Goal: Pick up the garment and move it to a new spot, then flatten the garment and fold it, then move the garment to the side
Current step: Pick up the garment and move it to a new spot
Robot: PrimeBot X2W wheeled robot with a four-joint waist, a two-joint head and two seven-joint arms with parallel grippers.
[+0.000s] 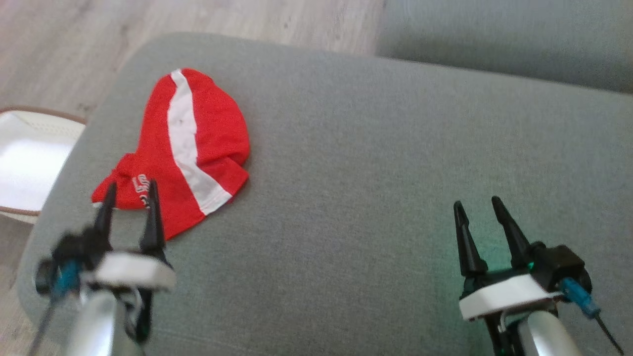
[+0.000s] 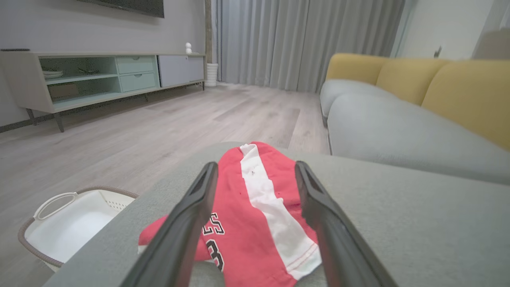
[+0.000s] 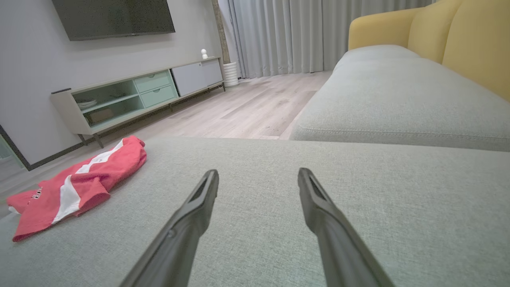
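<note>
The garment [image 1: 188,148] is a red piece with a white stripe and printed lettering, lying bunched on the left part of a grey cushion [image 1: 376,163]. My left gripper [image 1: 131,188] hovers open over the garment's near edge, fingers apart with nothing between them. Seen from the left wrist, the garment [image 2: 259,215] lies just beyond that gripper [image 2: 255,169], showing between its spread fingers. My right gripper [image 1: 477,203] stands open over bare cushion at the lower right, far from the cloth. In the right wrist view the garment [image 3: 79,185] lies at the far left, the right gripper [image 3: 258,173] open.
A white basket [image 1: 29,163] with a brown rim stands on the wood floor left of the cushion. A second grey seat [image 1: 504,39] with yellow backrests [image 2: 438,83] lies beyond. A low TV cabinet [image 2: 99,75] lines the far wall.
</note>
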